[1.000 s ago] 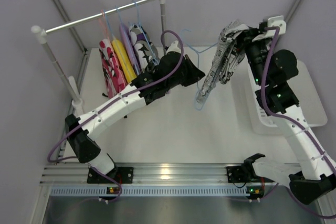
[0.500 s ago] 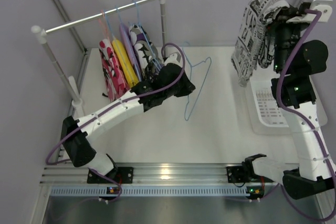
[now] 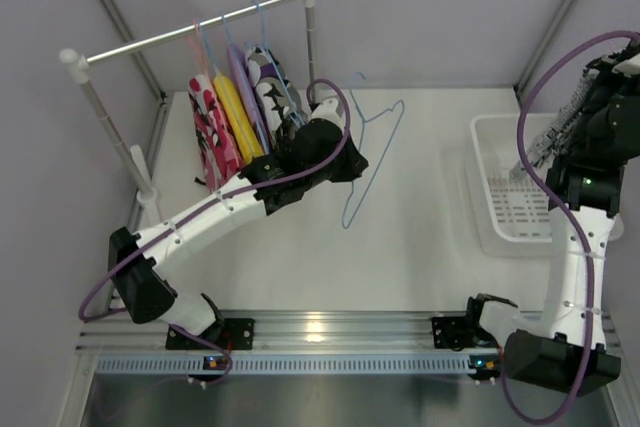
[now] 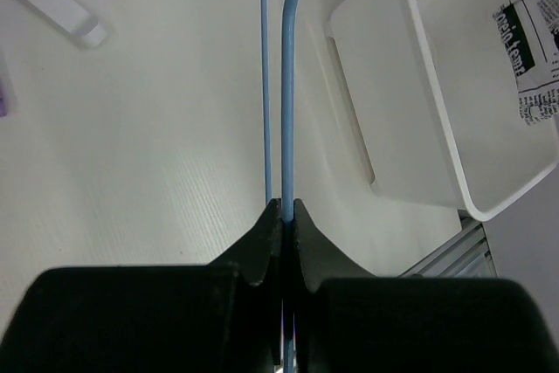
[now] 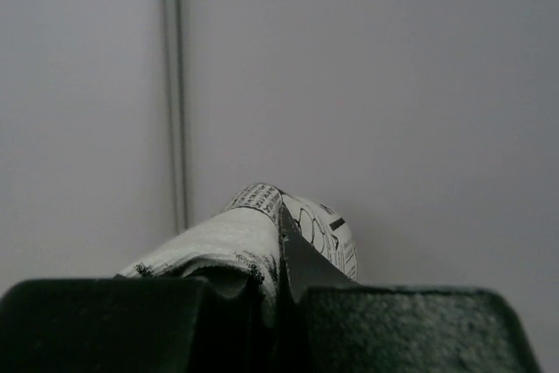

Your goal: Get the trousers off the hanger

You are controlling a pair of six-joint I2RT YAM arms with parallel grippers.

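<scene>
Hidden and cropped parts

From above, the left arm (image 3: 215,212) covers part of the hung trousers (image 3: 235,107) and its own fingertips, and the right edge clips the right arm (image 3: 575,247). In the wrist views, the blue hanger (image 4: 286,85) runs off the top, and the printed trousers (image 5: 253,229) show only a fold above the right gripper (image 5: 281,272) and a piece at the left view's right edge.

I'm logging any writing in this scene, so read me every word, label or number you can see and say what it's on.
"team": it seems to read so, sideways on a dark band of the newsprint trousers, in the left wrist view.
Remaining print on those trousers: too small or blurred to read in any view.
Hanger and basket: no writing visible.
</scene>
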